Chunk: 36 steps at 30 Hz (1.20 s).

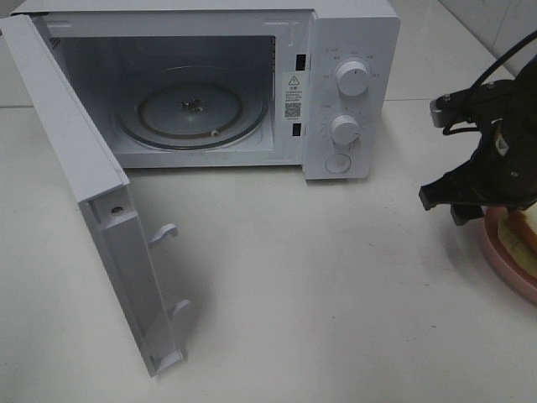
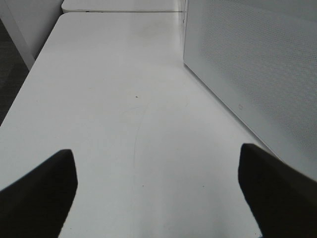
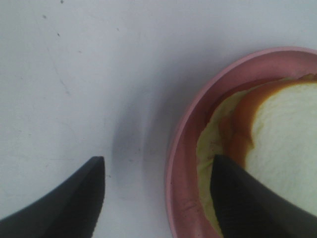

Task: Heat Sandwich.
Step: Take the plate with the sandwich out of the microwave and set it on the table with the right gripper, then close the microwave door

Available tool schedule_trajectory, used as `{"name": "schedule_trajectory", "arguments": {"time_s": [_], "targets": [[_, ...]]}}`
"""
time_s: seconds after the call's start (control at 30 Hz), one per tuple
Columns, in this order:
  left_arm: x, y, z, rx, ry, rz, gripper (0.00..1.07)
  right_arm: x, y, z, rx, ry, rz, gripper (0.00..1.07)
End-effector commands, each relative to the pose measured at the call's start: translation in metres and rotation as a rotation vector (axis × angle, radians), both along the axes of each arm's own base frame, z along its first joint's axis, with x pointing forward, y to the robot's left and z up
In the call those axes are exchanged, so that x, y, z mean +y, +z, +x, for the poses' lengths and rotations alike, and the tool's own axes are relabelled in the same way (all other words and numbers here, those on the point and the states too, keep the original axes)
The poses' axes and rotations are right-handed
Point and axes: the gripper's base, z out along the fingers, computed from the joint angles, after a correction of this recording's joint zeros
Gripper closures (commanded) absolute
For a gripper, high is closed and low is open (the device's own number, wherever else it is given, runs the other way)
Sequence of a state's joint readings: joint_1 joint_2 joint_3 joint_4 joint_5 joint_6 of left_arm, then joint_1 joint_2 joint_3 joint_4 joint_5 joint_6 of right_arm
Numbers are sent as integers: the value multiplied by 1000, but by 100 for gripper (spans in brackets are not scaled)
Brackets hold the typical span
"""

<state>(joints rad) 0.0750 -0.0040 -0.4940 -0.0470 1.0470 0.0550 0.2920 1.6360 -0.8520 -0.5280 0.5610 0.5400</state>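
Observation:
The sandwich [image 1: 522, 231], white bread with a tan crust, lies on a round pink plate [image 1: 497, 245] at the table's right edge. In the right wrist view the sandwich [image 3: 282, 148] and the plate's rim [image 3: 179, 163] are close up. My right gripper [image 3: 157, 193] is open and straddles the plate's rim, one finger over the bare table, the other inside the plate beside the bread. It also shows in the high view [image 1: 461, 201]. My left gripper [image 2: 157, 191] is open and empty over the bare table, next to the microwave door [image 2: 252, 69].
A white microwave [image 1: 344, 84] stands at the back of the table with its door [image 1: 101, 227] swung wide open toward the front left. The glass turntable [image 1: 193, 109] inside is bare. Two knobs [image 1: 351, 77] are on its right panel.

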Motion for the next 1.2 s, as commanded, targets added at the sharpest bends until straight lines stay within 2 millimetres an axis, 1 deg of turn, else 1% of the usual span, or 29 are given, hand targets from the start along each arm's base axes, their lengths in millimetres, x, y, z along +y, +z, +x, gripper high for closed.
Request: {"name": "schedule_trajectory", "arguments": {"time_s": [0.03,0.07,0.13,0.17,0.23,0.27,0.3,0.33,0.37,0.43,0.47,0.5,0.57,0.6,0.63,0.67,0.73,0.77,0.8,0.83,0.9,0.93,0.97,1.03,1.07,1.13,1.17,1.2], "targets": [[-1,0,-2,-23,-2,-3,25,-2,28,1,-57,-21,40,40],[-1,0,-2,-23,-2,-3,25,-2,28,1,-57,-21,40,40],[-1,0,-2,-23,-2,-3,25,-4,38,3,-37,-60,71,37],[-1,0,-2,-23,-2,-3,25,-9,48,6,8,-88,109,37],[-1,0,-2,-23,-2,-3,25,-11,52,7,27,-90,131,35],[-1,0,-2,-23,-2,-3,25,-13,57,9,45,-84,163,34],[-1,0,-2,-23,-2,-3,25,-17,67,13,68,-66,226,33],[-1,0,-2,-23,-2,-3,25,-18,71,14,81,-64,263,30],[-1,0,-2,-23,-2,-3,25,-18,71,14,81,-64,263,30],[-1,0,-2,-23,-2,-3,25,-20,77,15,103,-67,316,29],[-1,0,-2,-23,-2,-3,25,-25,85,15,110,-70,340,29],[-1,0,-2,-23,-2,-3,25,-25,85,15,110,-70,340,29],[-1,0,-2,-23,-2,-3,25,-30,93,12,98,-77,336,30],[-1,0,-2,-23,-2,-3,25,-33,103,7,70,-76,328,30],[-1,0,-2,-23,-2,-3,25,-34,107,4,61,-79,330,30],[-1,0,-2,-23,-2,-3,25,-34,107,4,61,-79,330,30],[-1,0,-2,-23,-2,-3,25,-36,117,-5,50,-75,323,31],[-1,0,-2,-23,-2,-3,25,-37,127,-13,38,-70,316,31],[-1,0,-2,-23,-2,-3,25,-37,132,-19,34,-69,316,31],[-1,0,-2,-23,-2,-3,25,-37,132,-19,34,-69,316,31],[-1,0,-2,-23,-2,-3,25,-38,143,-30,20,-67,316,31],[-1,0,-2,-23,-2,-3,25,-38,152,-41,10,-70,319,31],[-1,0,-2,-23,-2,-3,25,-38,152,-41,10,-70,319,31],[-1,0,-2,-23,-2,-3,25,-38,162,-55,-10,-74,327,31],[-1,0,-2,-23,-2,-3,25,-39,168,-68,-40,-76,332,31],[-1,0,-2,-23,-2,-3,25,-40,168,-83,-64,-81,337,31],[-1,0,-2,-23,-2,-3,25,-40,168,-83,-64,-81,337,31],[-1,0,-2,-23,-2,-3,25,-41,168,-91,-76,-84,340,31]]}}
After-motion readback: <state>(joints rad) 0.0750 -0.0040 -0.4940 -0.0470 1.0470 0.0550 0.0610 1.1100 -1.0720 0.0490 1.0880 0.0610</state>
